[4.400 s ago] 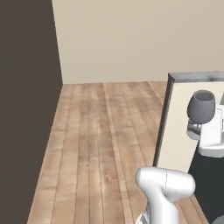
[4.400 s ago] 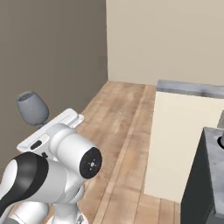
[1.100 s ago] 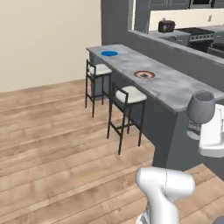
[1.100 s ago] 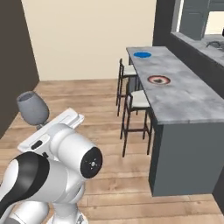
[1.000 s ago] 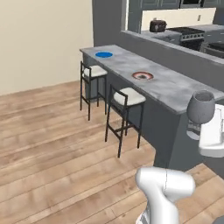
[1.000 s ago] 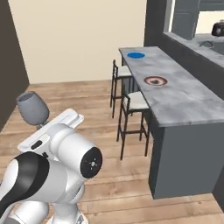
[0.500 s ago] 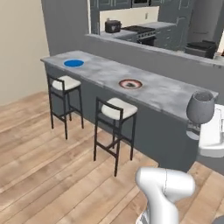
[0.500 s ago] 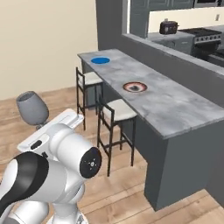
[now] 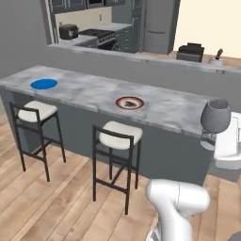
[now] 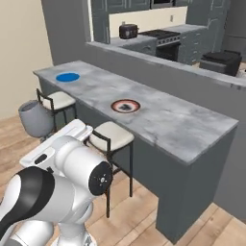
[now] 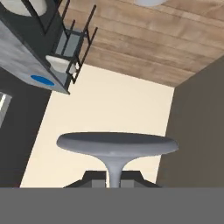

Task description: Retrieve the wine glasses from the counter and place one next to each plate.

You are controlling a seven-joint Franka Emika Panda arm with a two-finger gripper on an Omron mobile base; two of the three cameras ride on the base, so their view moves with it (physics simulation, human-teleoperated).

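wine glass [image 9: 215,116]: solid opaque grey, bowl, stem and foot alike
bar top [image 9: 174,110]: white marble with grey veining
bar body [image 10: 182,192]: dark grey
far plate [image 9: 44,84]: plain bright blue
near plate [image 9: 130,102]: reddish-brown rim, white and dark centre
stools [image 9: 118,133]: white seats on thin black frames
floor [image 9: 52,207]: light brown wood planks
wall [image 10: 19,53]: cream
kitchen cabinets [image 10: 144,9]: dark blue-grey

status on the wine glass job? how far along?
Done: one wine glass is picked up. In hand: the claw is shut on its stem, carried upright facing the bar. Left: no glass stands by the blue plate or the brown-rimmed plate yet.
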